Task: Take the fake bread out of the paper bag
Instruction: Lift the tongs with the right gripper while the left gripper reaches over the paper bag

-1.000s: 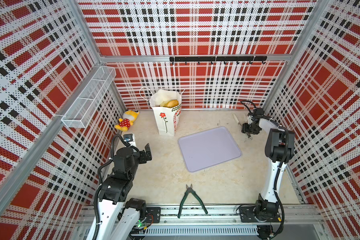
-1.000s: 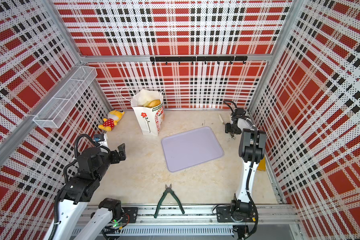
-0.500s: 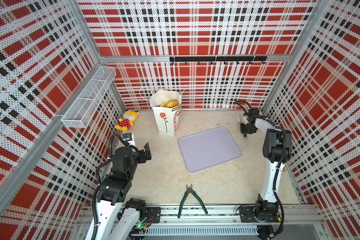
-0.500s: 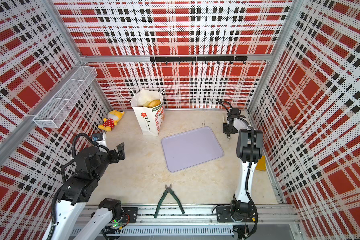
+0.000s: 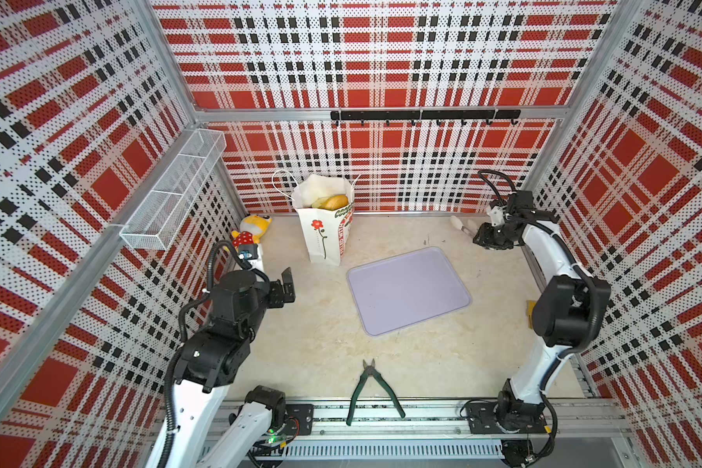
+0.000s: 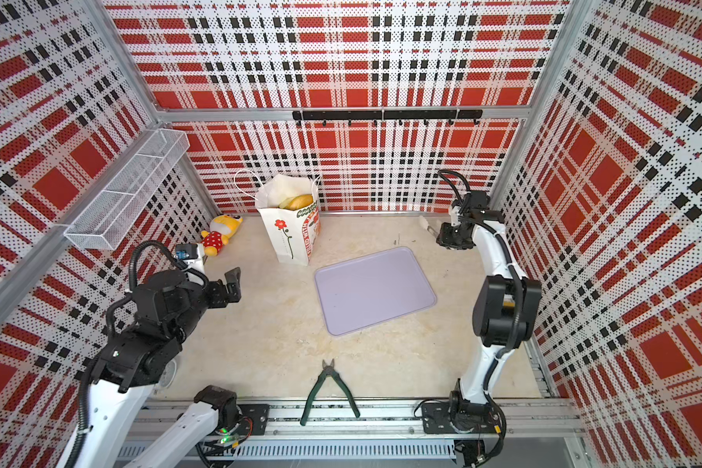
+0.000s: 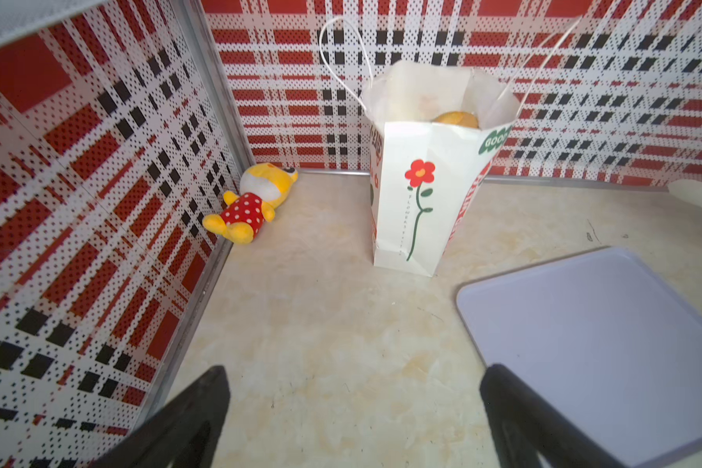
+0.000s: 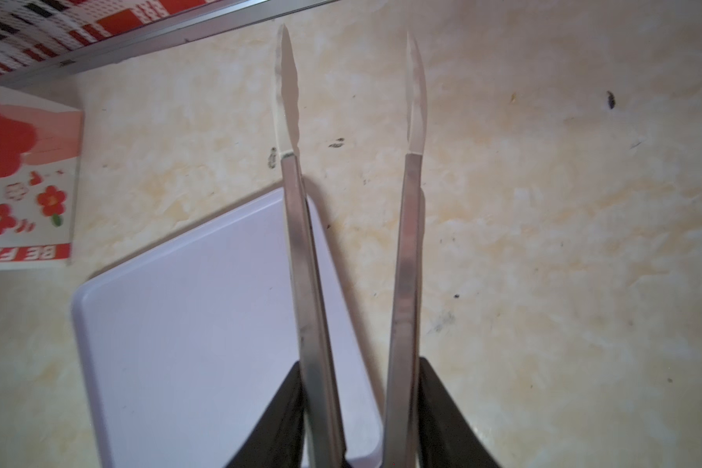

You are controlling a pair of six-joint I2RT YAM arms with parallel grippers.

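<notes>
Since a second ago our right arm (image 5: 544, 259) has swung its elbow toward the near edge, while our left arm (image 5: 219, 356) has barely shifted. Our right jaws pinch the two arms of long steel tongs with white tips (image 8: 300, 251). The tips stand apart over the marbled beige surface (image 5: 309, 336), near a corner of the flat lilac tray (image 5: 408, 289). Our left jaws are spread wide and empty, facing the tall white paper bag with red flower prints (image 5: 324, 239). That bag stands upright near the back wall, just beside the tray. The golden-brown fake bread (image 5: 335, 201) sits inside it, with one bun showing at the mouth. We judge the bread light and smooth, so it may slip; we should clasp the top bun across its middle. The thin bag may tip, so steadying its wall seems wise.
</notes>
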